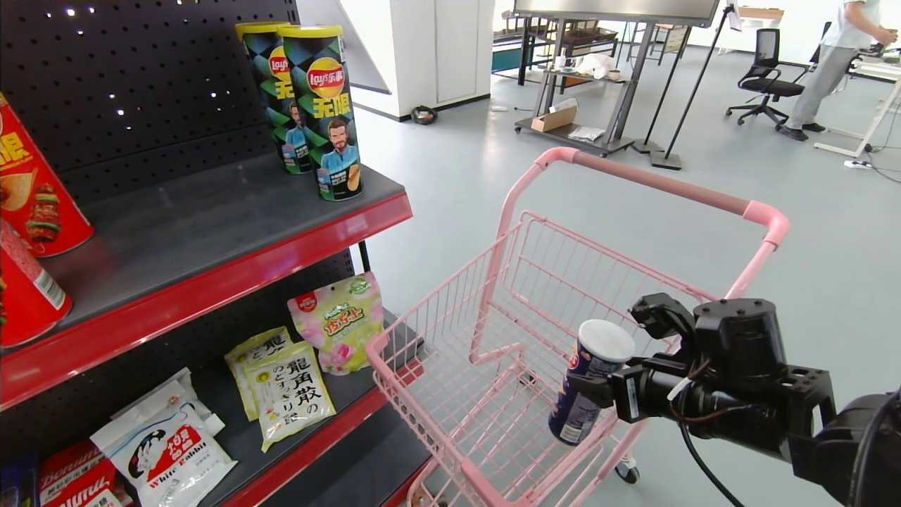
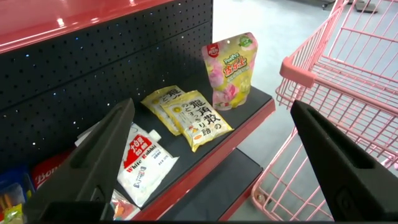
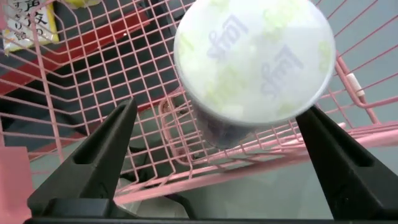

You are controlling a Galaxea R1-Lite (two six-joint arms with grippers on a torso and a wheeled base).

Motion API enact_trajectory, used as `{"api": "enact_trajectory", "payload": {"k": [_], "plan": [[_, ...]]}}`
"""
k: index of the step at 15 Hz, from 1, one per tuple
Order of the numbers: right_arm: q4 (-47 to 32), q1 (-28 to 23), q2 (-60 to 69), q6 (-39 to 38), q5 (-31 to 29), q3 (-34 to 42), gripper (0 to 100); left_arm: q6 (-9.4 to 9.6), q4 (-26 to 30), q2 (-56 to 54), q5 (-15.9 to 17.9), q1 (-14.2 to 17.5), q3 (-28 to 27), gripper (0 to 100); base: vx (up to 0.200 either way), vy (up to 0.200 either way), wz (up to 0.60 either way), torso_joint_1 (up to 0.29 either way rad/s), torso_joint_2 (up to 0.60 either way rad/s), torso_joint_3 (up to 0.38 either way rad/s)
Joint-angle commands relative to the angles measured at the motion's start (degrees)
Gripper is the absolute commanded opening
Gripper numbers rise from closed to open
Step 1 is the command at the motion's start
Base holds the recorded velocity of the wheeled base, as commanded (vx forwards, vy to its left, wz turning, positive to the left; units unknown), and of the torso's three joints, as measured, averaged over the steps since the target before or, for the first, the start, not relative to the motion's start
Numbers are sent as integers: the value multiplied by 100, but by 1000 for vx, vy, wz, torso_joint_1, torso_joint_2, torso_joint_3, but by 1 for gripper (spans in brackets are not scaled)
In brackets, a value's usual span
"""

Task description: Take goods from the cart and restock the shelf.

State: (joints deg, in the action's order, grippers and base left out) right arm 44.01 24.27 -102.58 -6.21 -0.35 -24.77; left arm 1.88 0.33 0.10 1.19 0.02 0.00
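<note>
Blue canister (image 1: pixel 597 355), white-lidded and tilted, sits within the pink cart (image 1: pixel 654 182), close to its near rim. The right end effector (image 1: pixel 586 389) is open around it at mid-body. The left end effector (image 2: pixel 211 106) is spread and empty before the lower shelf (image 2: pixel 258 99) with its pouches. We judge two risks: the smooth can slipping in a slanted grip, or its base catching the wire rim on lift-out.
</note>
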Motion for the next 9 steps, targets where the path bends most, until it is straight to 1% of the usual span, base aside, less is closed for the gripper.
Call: {"api": "enact_trajectory", "payload": {"k": [1, 9], "plan": [[3, -37, -113, 5, 0, -72, 100, -3, 2, -1, 4, -2, 0, 100, 0, 0, 0, 0, 0, 0], [29, -45, -359, 40, 79, -362, 100, 6, 2, -1, -5, 6, 0, 100, 0, 0, 0, 0, 0, 0]]}}
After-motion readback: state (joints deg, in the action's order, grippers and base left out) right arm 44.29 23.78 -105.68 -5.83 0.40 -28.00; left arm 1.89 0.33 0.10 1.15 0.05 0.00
